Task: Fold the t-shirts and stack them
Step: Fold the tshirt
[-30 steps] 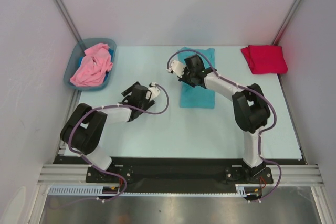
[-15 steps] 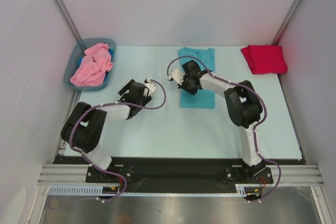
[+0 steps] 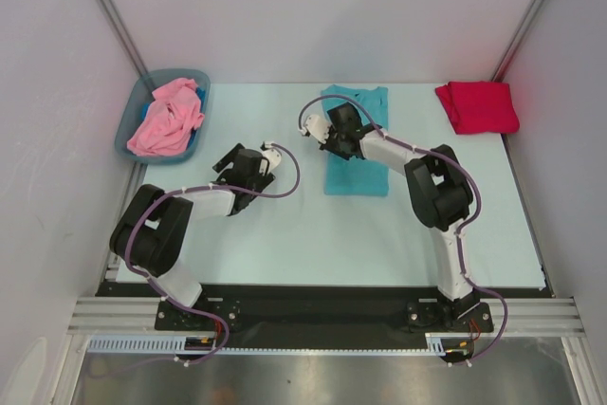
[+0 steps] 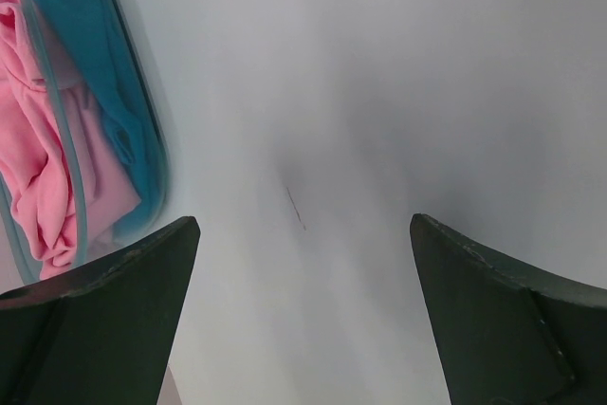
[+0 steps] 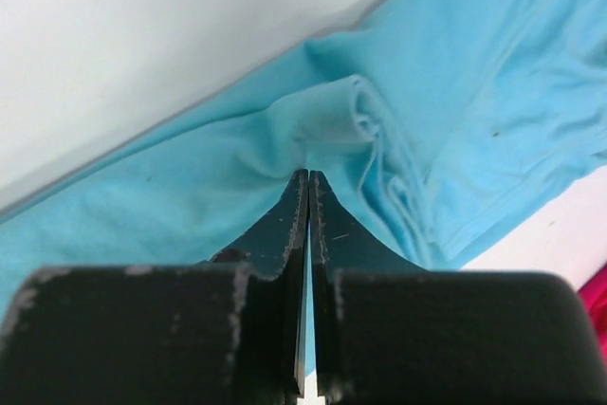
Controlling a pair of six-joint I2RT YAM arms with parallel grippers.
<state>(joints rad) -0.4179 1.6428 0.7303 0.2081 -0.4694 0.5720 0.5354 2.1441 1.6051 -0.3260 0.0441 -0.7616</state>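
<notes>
Where grey walls (image 3: 285, 16) enclose the pale table (image 3: 303, 234), right pincer (image 5: 308, 182) shut and empty on teal t-shirt (image 5: 474, 92), left pincer (image 4: 303, 220) apart

Right arm (image 3: 391, 148) hides part of teal t-shirt (image 3: 358, 178).

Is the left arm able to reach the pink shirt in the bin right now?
Probably yes. The left pincer is open and empty, the pink shirt lies on top in the bin, uncovered, and nothing stands between them.

Pale blue table (image 3: 285, 234) enclosed by plain white walls (image 3: 313, 16).
</notes>
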